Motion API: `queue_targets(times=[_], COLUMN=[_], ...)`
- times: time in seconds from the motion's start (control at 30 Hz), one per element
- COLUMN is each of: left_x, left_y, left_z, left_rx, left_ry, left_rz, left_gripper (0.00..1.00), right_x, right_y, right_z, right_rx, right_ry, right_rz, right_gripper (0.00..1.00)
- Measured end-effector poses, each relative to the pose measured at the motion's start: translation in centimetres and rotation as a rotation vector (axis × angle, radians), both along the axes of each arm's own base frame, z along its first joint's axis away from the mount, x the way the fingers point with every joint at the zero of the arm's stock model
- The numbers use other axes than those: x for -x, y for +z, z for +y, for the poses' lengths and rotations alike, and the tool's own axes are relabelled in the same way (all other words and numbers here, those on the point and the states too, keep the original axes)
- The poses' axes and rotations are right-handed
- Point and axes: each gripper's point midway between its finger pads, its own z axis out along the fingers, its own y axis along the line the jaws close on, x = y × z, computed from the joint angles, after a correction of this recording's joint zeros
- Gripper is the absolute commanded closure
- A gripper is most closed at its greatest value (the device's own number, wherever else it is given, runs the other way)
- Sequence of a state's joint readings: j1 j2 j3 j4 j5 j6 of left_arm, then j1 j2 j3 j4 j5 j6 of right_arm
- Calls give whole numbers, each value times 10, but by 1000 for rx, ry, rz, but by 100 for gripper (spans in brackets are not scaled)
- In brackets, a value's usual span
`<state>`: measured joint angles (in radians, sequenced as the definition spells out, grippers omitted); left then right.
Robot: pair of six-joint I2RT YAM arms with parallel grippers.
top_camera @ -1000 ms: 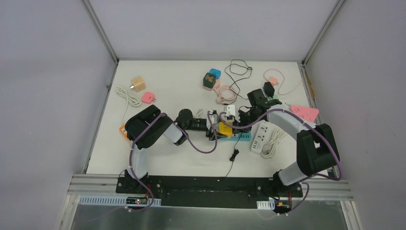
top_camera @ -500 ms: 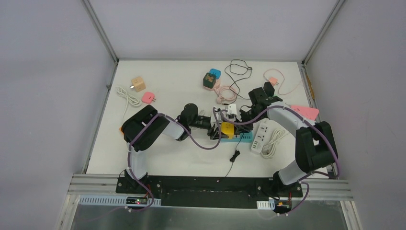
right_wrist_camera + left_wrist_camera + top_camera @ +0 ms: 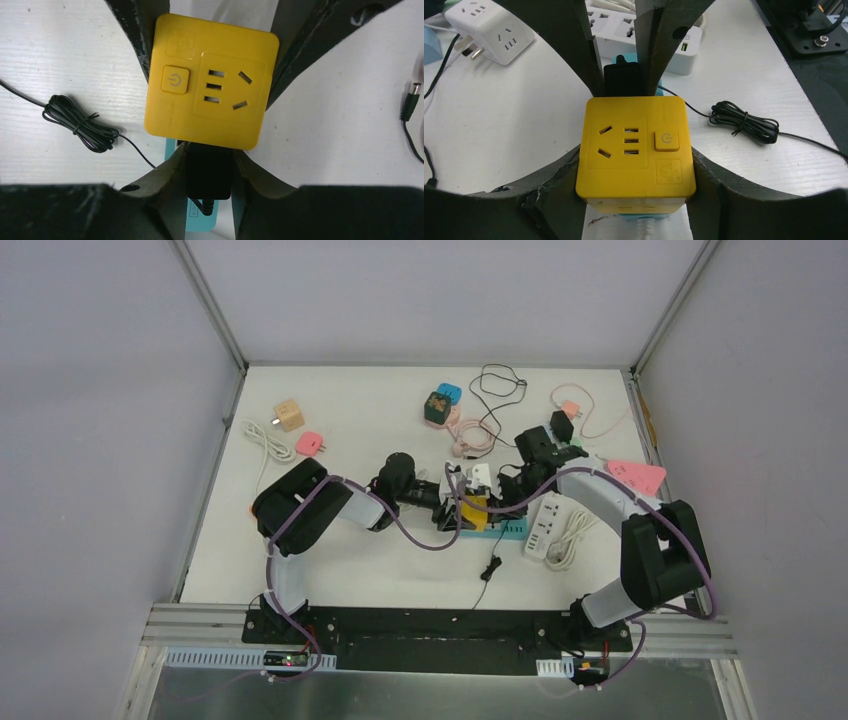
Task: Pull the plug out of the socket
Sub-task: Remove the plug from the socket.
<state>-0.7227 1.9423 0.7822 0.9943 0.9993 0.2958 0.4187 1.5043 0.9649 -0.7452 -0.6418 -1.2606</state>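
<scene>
plug (image 3: 623, 80): black, blocky body, seated in the side face of the yellow socket cube (image 3: 212, 82) that looks toward the right edge of the surface (image 3: 340, 440); a thin lead leaves its back.
position: about mid-surface, a little toward the right edge, directly over a teal power strip (image 3: 508, 528). Cannot tell whether the cube rests on that strip or is plugged into it.
right hand (image 3: 208, 160): pinching the plug body across its two flanks, fingers close up against the cube face.
left hand (image 3: 636, 165): clamped on the cube's two opposite side walls; top face with button and outlets left exposed.
handling, plug (judgement): rigid plastic, light, smooth-sided, so it may slip. The pins probably hold by friction: expect resistance, then a sudden release.
where to hold: the flat flanks of the body, never the lead, which looks thin.
pull direction: straight along the pins; tilting risks bending them.
handling, cube (judgement): stiff, light, glossy; would follow the plug unless braced.
nearby: white power strip (image 3: 545, 525) just beside the teal one; bundled black cable (image 3: 744, 122) toward the near edge; white cube socket (image 3: 491, 27) toward the far edge.
</scene>
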Motion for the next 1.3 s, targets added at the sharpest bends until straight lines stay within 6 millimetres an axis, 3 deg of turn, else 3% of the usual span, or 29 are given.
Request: queue_targets(times=[0.27, 0.6, 0.93, 1.17, 1.3], left_x=[-2, -3, -5, -5, -5], left_y=[1, -4, 0, -1, -1], left_z=[0, 4, 5, 5, 5], left_rx=[2, -13, -3, -7, -9], left_ry=[-5, 3, 8, 4, 4], left_rz=[-20, -17, -29, -46, -46], left_gripper=[100, 100, 100, 100, 100], right_x=[-10, 0, -10, -7, -8], right_y=[0, -4, -2, -2, -1], right_z=[-1, 4, 6, 6, 5], right_rx=[-71, 19, -36, -30, -17], right_ry=[-106, 7, -85, -40, -79], right_rz=[189, -3, 149, 99, 158], right_gripper=[100, 100, 100, 100, 100])
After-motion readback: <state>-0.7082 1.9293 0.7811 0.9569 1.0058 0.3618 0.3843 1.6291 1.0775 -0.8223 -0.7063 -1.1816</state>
